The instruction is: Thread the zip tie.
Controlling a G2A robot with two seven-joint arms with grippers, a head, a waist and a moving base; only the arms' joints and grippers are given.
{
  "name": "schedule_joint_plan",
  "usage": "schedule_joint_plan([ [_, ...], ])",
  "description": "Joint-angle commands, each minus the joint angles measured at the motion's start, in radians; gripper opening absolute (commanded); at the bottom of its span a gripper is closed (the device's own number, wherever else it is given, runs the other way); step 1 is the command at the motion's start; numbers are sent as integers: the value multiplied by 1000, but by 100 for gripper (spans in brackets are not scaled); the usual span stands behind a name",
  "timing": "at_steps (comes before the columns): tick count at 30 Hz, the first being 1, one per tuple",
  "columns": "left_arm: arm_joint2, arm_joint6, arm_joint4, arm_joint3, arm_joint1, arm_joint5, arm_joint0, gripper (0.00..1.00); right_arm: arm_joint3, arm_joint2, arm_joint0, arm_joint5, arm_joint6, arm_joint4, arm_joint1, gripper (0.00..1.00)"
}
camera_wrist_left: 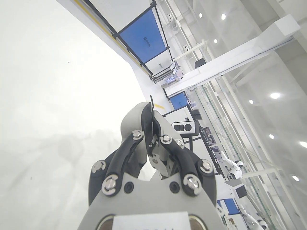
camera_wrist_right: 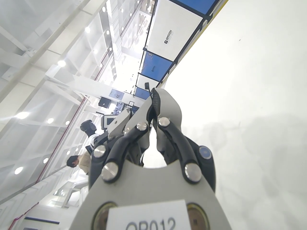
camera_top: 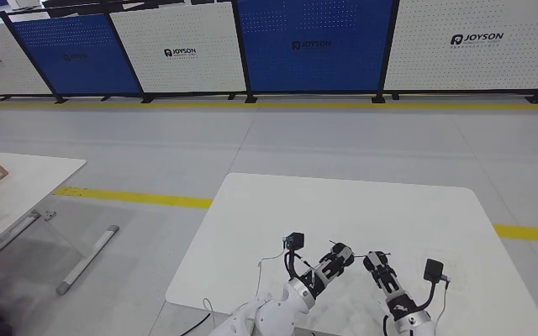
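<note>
- I stand in a large robot lab hall.
- Blue and white pegboard partitions [camera_top: 315, 46] at twelve o'clock; yellow floor line [camera_top: 126, 197] at ten.
- High ceiling lights [camera_wrist_left: 275, 95]; other white robots [camera_wrist_left: 231, 165] parked.

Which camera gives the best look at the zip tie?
Left wrist view: the zip tie runs clamped along the left gripper, tip poking out. Right wrist view shows a short end; top view, a faint thread.

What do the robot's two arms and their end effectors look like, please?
The left arm and right arm are white and black, each carrying a black camera box with a thin cable. The left end effector and right end effector have two light grey curved fingers with black pads, black linkage bars, silver screws and a white label on the base.
</note>
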Motion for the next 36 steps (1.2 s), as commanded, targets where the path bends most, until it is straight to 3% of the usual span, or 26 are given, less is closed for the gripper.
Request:
schedule_joint_plan([
  [1,-2,13,9,1,-1,17,1,0,0,4,-4,-8,-10,-4,-1,0],
  [7,10,37,79,-3,-3,71,5,0,-10,13,-16,12,-14,-32,-3,0],
  [15,15,43,101,-16,-6,90,7,0,-6,13,-13,17,-12,-34,-9,0],
  [17,14,41,105,-20,-6,93,9,4,-7,14,-13,21,-15,-39,-11,0],
  [21,11,30,98,-18,-8,101,8,22,-8,11,-12,27,-16,-47,-14,0],
  [25,9,24,91,-12,-10,101,3,26,-7,8,-9,37,-20,-62,-17,0],
  [36,19,6,105,-1,-15,125,-5,13,-10,10,-12,38,-38,-73,-25,0],
])
